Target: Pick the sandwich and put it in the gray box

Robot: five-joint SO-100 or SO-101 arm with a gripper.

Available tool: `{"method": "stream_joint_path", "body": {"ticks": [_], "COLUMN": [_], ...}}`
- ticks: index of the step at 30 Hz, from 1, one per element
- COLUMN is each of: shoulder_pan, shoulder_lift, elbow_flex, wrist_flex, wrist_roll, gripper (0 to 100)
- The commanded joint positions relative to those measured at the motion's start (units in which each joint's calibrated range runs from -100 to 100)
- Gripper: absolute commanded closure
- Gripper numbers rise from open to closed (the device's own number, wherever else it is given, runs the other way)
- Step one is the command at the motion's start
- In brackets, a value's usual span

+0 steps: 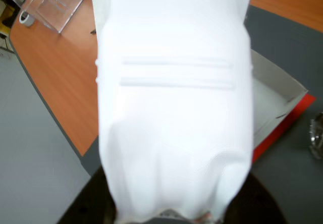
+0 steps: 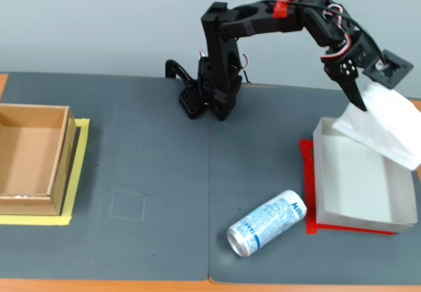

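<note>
The sandwich (image 2: 385, 126) is a flat white plastic-wrapped packet, plain side showing. My gripper (image 2: 363, 102) is shut on its upper end and holds it tilted in the air over the far right part of the gray box (image 2: 358, 221). In the wrist view the sandwich (image 1: 174, 103) fills the middle of the frame and hides the fingers. The gray box (image 1: 282, 90) shows behind it to the right, a shallow pale tray with a whitish inside, standing on a red marker.
A blue-and-white drink can (image 2: 266, 223) lies on its side on the grey mat, left of the gray box. A brown cardboard box (image 2: 33, 157) stands at the far left on yellow tape. The arm's base (image 2: 207, 98) stands at the back centre.
</note>
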Motion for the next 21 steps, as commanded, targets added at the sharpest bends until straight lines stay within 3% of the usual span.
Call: {"method": "stream_joint_path", "body": {"ticks": [1,21], "shoulder_pan": [-0.74,1.12], "shoulder_lift": [1.69,3.64], "elbow_flex": [-0.97,-0.43], "wrist_flex": [-3.59,-4.02], "wrist_roll": [-3.09,-5.12], "gripper": [86,84]}}
